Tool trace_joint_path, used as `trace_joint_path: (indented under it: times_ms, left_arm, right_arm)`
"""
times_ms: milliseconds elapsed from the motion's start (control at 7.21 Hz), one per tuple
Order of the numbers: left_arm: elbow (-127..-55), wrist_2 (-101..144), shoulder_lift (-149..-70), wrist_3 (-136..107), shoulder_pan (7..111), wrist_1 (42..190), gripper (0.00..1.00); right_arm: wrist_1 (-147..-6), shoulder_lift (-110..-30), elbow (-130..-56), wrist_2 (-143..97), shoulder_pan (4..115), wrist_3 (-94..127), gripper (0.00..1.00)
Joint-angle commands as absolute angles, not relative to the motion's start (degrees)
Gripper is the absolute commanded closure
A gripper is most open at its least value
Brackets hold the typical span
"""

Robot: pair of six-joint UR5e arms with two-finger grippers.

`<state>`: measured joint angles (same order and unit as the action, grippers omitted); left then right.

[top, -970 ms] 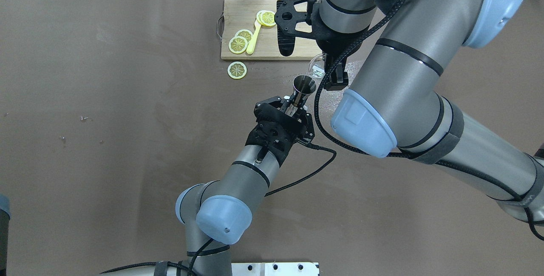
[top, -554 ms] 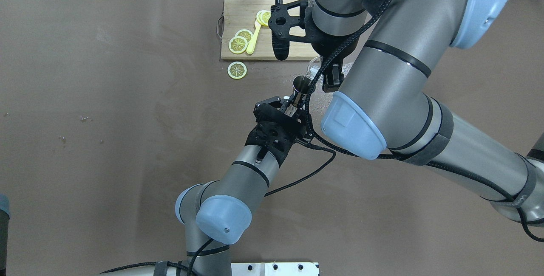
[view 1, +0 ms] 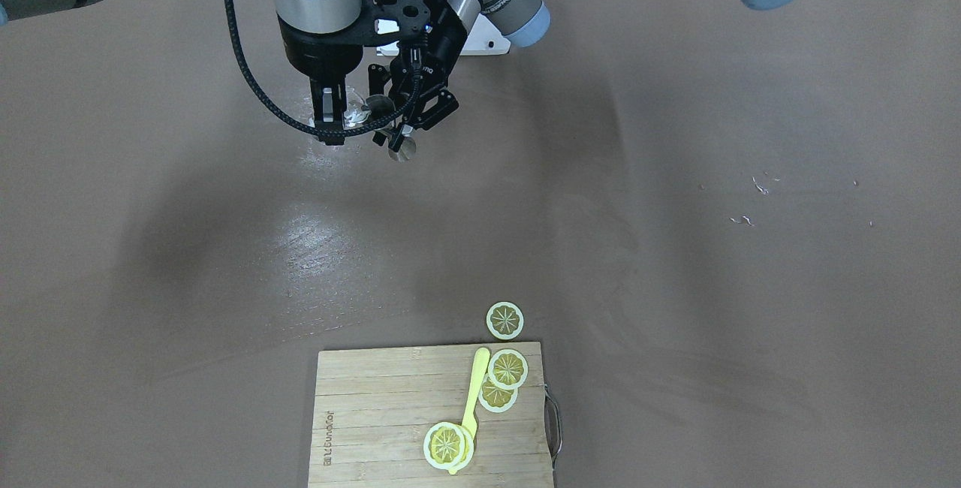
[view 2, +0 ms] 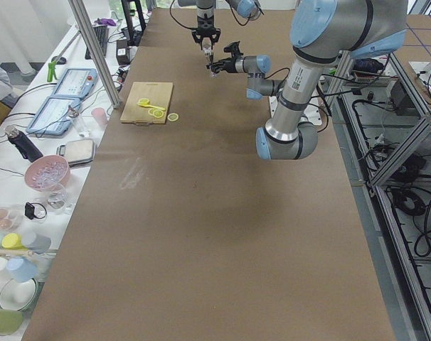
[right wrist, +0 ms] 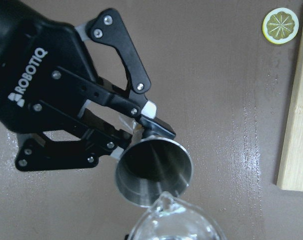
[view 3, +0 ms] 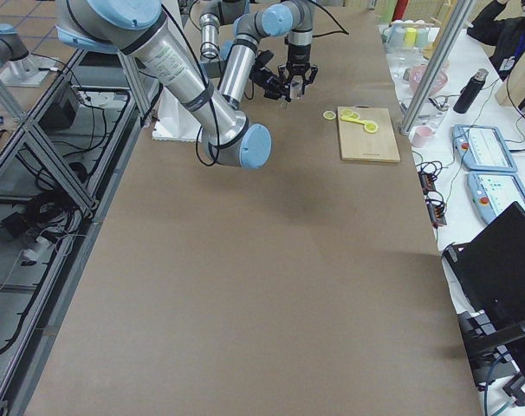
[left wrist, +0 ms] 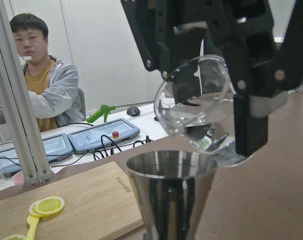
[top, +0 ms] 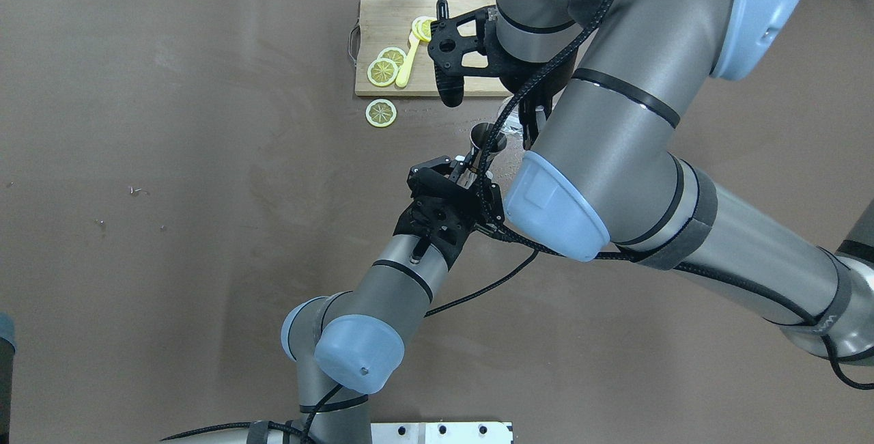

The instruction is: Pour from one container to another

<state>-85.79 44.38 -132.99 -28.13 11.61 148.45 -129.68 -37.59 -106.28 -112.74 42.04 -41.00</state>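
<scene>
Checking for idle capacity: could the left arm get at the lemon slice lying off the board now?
Likely not: the left pincer is shut on the jigger, under the tilted tumbler. Nothing stands between it and the lemon slice, though.

- Tumbler [right wrist: 172, 224]: body cut off by the right wrist view's bottom edge.
- Jigger [left wrist: 170, 192]: lower cone cut off in the left wrist view.
- Side views: both vessels too small to judge.
</scene>
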Motion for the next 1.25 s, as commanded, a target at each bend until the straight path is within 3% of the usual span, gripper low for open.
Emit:
trace_joint_path:
  times_ms: [0, 416, 1109]
  left_arm:
    - [-85.8, 44.4, -133.0, -28.1, 11.6, 148.4, 1.0]
    - [-85.8, 44.4, -133.0, -28.1, 11.6, 148.4, 1.0]
    - [-85.8, 44.4, -133.0, -28.1, 11.6, 148.4, 1.0]
  right_arm:
    - [-130.7, -35.8, -104.3, -112.5, 42.0, -42.1, 1.0]
    - [-131.7, -33.1, -100.4, -112.4, 41.9, -44.5, 1.0]
    - [-133.9, -33.0, -101.6, -109.4, 41.0, -48.4, 1.0]
